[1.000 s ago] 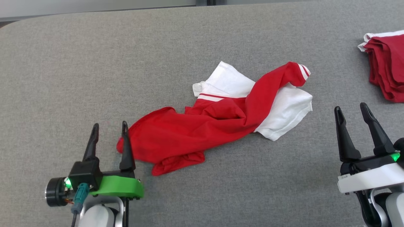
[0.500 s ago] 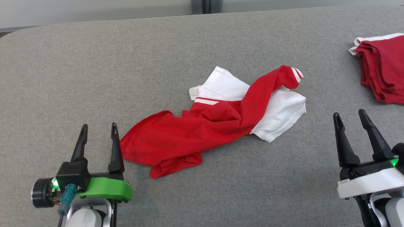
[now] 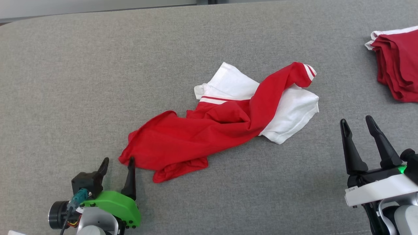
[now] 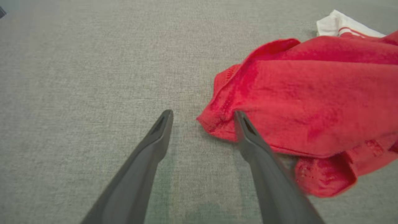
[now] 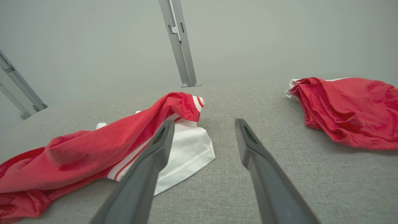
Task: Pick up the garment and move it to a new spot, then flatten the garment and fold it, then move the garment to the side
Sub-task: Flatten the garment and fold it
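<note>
Table [image 3: 81,71]: grey cloth top, takes up most of the head view.

Garment [image 3: 196,137]: red and white shirt, crumpled, lying free on the table. It runs from centre down to 7 o'clock, with the white part and a striped cuff up at 1 o'clock. A red band is twisted over the white. Not flat, not folded, nothing holding it.

Pile of folded red clothes [image 3: 396,71]: at 2 o'clock, well apart from the shirt.

Right gripper [image 3: 356,119]: at 4 o'clock, fingers spread wide, empty, clear of the cloth.

Left gripper [image 3: 119,160]: at 7 o'clock, fingers spread, gripping nothing. In the left wrist view its right-hand finger [image 4: 245,130] sits at the red hem corner [image 4: 214,121], which pokes only partway into the gap. I can't tell whether that finger is over or under the cloth.

Risks you should watch, as I judge them:
- Close now and you likely pinch just the hem tip, so it slips out on the lift
- Finger riding on top of the cloth pushes the corner away instead of catching it
- Tips pressed too low snag the table covering
- A one-corner lift tightens the twist, making flattening harder
- Carry it toward 2 o'clock and it can land on the pile
</note>
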You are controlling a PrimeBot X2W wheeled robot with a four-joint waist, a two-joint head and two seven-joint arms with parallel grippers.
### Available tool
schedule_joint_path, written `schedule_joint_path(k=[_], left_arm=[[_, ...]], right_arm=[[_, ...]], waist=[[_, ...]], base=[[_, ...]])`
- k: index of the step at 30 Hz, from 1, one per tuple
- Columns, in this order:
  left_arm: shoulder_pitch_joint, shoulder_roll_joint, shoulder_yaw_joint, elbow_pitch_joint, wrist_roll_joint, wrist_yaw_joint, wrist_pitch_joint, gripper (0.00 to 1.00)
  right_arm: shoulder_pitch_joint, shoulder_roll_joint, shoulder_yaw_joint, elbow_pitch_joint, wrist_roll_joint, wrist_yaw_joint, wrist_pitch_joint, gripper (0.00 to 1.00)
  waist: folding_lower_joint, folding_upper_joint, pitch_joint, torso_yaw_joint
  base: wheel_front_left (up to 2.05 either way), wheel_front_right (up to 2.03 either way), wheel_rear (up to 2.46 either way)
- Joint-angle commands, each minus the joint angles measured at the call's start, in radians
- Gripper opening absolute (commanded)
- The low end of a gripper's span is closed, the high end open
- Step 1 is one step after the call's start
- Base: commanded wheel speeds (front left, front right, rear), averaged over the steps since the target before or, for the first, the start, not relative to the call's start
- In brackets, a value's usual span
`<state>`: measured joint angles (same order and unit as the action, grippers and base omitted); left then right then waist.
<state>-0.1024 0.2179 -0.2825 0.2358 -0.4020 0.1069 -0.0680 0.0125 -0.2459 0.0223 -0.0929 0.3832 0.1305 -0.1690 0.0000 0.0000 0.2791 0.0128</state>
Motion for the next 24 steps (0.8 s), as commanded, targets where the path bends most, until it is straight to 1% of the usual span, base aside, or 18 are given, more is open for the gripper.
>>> schedule_joint_path(k=[1,4,5,6,7,8,12,16,24], left_arm=[[-0.023,0.005,0.0,0.023,-0.009,-0.012,0.006,1.0],[-0.052,0.002,-0.008,0.069,-0.016,-0.031,0.014,1.0],[-0.059,0.003,-0.015,0.089,-0.018,-0.04,0.023,0.8],[-0.064,0.004,-0.019,0.104,-0.019,-0.046,0.027,0.47],[-0.071,0.005,-0.026,0.123,-0.017,-0.051,0.034,0.29],[-0.075,0.006,-0.031,0.136,-0.016,-0.056,0.04,0.0],[-0.094,-0.004,-0.043,0.175,-0.017,-0.067,0.036,0.0],[-0.123,-0.018,-0.055,0.198,-0.013,-0.071,0.027,0.0],[-0.175,-0.041,-0.075,0.226,-0.003,-0.074,0.003,0.0]], right_arm=[[-0.015,-0.001,0.002,0.007,0.007,0.0,-0.002,1.0],[-0.022,-0.006,0.003,0.02,0.012,0.0,-0.005,1.0],[-0.024,-0.008,0.004,0.024,0.013,0.0,-0.007,1.0],[-0.027,-0.01,0.006,0.029,0.015,0.0,-0.007,1.0],[-0.031,-0.012,0.005,0.038,0.014,0.0,-0.008,1.0],[-0.034,-0.015,0.004,0.045,0.015,0.0,-0.006,1.0],[-0.055,-0.04,0.008,0.1,0.018,0.0,-0.002,1.0],[-0.097,-0.074,0.028,0.176,0.029,0.0,-0.014,1.0],[-0.251,-0.11,0.146,0.344,0.077,0.0,-0.04,1.0]], waist=[[0.0,0.0,0.012,0.0],[0.0,0.0,0.023,-0.001],[0.0,0.0,0.026,-0.003],[0.0,0.0,0.03,-0.005],[0.0,0.0,0.033,-0.008],[0.0,0.0,0.036,-0.01],[0.0,0.0,0.058,-0.012],[0.0,0.0,0.092,-0.001],[0.0,0.0,0.157,0.031]], base=[[0.0,0.0,0.0],[0.0,0.0,0.0],[0.0,0.0,0.0],[0.0,0.0,0.0],[0.0,0.0,0.0],[0.0,0.0,0.0],[0.0,0.0,0.0],[0.0,0.0,0.0],[0.0,0.0,0.0]])
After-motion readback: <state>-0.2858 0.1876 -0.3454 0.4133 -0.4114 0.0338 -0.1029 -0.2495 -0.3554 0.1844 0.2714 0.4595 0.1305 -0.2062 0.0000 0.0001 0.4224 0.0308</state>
